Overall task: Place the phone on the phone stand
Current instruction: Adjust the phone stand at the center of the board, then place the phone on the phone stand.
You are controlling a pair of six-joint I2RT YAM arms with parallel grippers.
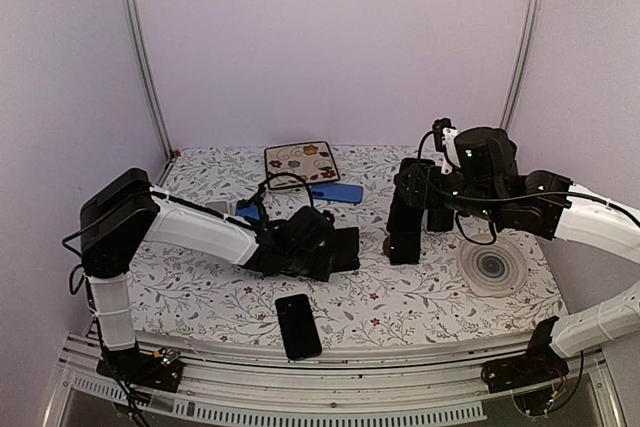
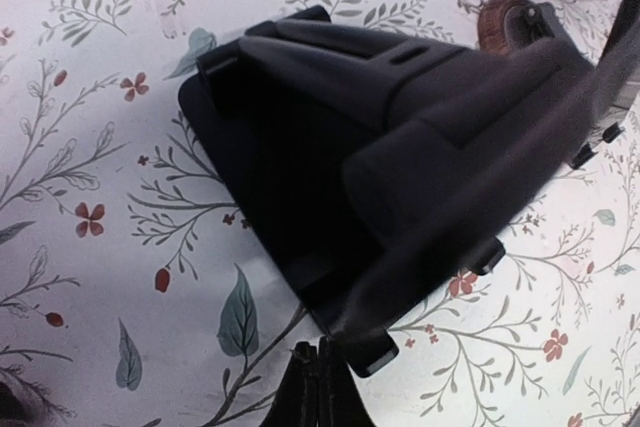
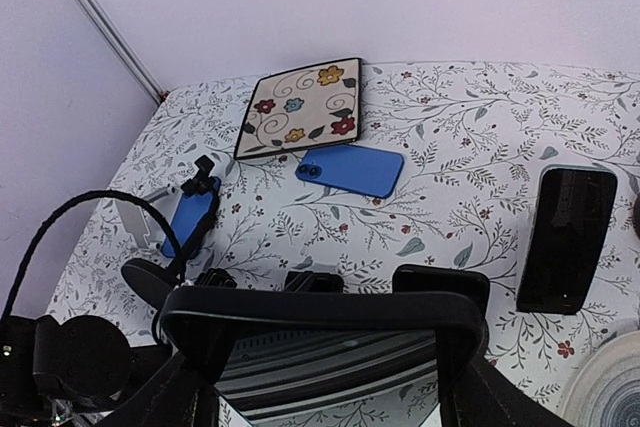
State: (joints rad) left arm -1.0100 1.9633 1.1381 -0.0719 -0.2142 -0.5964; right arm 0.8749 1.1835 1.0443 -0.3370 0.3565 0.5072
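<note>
The black phone stand [image 1: 346, 249] sits mid-table and fills the left wrist view [image 2: 360, 147]. My left gripper [image 2: 318, 352] is shut with nothing between its fingers, and its tips rest at the stand's near base edge [image 1: 326, 255]. My right gripper [image 3: 322, 372] is shut across the width of a black phone [image 3: 320, 312], whose glossy screen faces the camera. In the top view that phone [image 1: 404, 217] hangs upright, just right of the stand. In the right wrist view the held phone hides most of the stand.
Another black phone [image 1: 298, 325] lies near the front edge and one more [image 3: 565, 237] below the right arm. A blue phone [image 1: 335, 192] and a flowered tile [image 1: 302, 160] lie at the back. A round grey disc [image 1: 492, 267] and a small brown piece [image 2: 500, 22] are at the right.
</note>
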